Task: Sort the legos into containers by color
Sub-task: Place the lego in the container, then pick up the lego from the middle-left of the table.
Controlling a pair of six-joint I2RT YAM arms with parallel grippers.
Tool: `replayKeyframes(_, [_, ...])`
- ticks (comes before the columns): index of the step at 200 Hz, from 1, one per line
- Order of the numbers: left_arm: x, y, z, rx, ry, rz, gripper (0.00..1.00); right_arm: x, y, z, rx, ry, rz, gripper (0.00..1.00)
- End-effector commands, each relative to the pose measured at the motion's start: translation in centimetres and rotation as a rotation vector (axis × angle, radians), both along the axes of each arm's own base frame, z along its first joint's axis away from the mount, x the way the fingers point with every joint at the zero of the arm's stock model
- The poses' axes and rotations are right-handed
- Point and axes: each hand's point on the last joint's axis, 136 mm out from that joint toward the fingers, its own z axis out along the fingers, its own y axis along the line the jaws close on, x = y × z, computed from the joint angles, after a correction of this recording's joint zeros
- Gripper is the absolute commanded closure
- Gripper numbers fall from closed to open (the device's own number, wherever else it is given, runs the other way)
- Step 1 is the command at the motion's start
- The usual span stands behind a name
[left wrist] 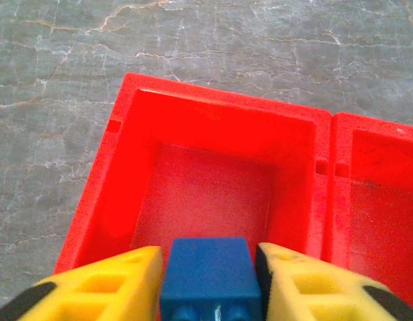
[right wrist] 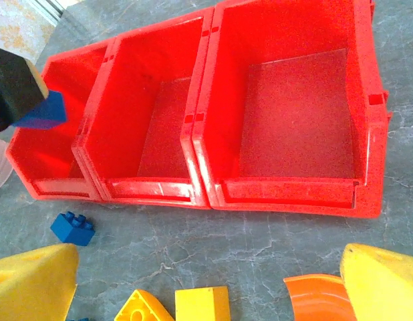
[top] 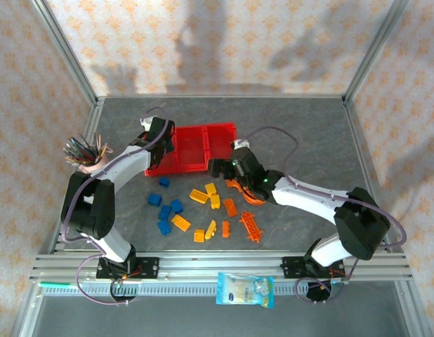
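The left claw (left wrist: 210, 257) grips a blue brick (left wrist: 208, 284) over the red tray (right wrist: 200, 120), a pen cup (top: 86, 160) nearby. The right claw (right wrist: 208, 251) gapes above yellow bricks (right wrist: 203, 304) and a curved orange piece (right wrist: 317, 297)

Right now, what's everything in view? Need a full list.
bins: three joined, red, far centre of table
blue bricks: five loose, in front of the bins, left
blue brick: one more, held over the left-end bin
yellow bricks: about five, middle
orange bricks: about five, right; one curved, one ladder-shaped
pen cup: one, pink, far left
packet: one, blue and yellow, near edge
left gripper: shut on the blue brick
right gripper: open, well above the bricks
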Motion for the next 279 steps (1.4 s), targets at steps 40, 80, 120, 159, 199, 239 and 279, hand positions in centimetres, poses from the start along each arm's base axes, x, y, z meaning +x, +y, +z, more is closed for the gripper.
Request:
replayKeyframes(40, [-1.2,-0.4,2.6,-0.041,-0.023,-0.042,0.46,0.1,0.5,2.2,-0.018,-0.046,0.047,0.0])
replayKeyframes(80, [-4.9,-0.8,2.0,-0.115,0.0,-0.07,0.43,-1.3,1.2,0.2,0.0,0.004,0.111,0.0])
replayKeyframes(120, [-9.0,-1.9,0.1,-0.153,0.057,-0.102,0.4,-2.9,1.9,-1.5,0.01,0.034,0.144,0.0])
replayKeyframes(159, [-11.9,-3.4,-2.1,-0.129,0.131,-0.147,0.37,-4.8,3.3,-3.3,0.027,0.069,0.176,0.0])
replayKeyframes(199, [-12.8,-4.1,-5.0,-0.116,0.204,-0.178,0.33,-5.6,4.0,-4.9,0.046,0.101,0.181,0.0])
replayKeyframes(239, [-11.9,-3.5,-6.4,-0.043,0.23,-0.165,0.31,-5.3,3.9,-5.0,0.031,0.085,0.168,0.0])
replayKeyframes(279, [-10.9,-2.6,-7.9,0.013,0.261,-0.142,0.3,-5.0,3.6,-5.1,0.014,0.082,0.157,0.0])
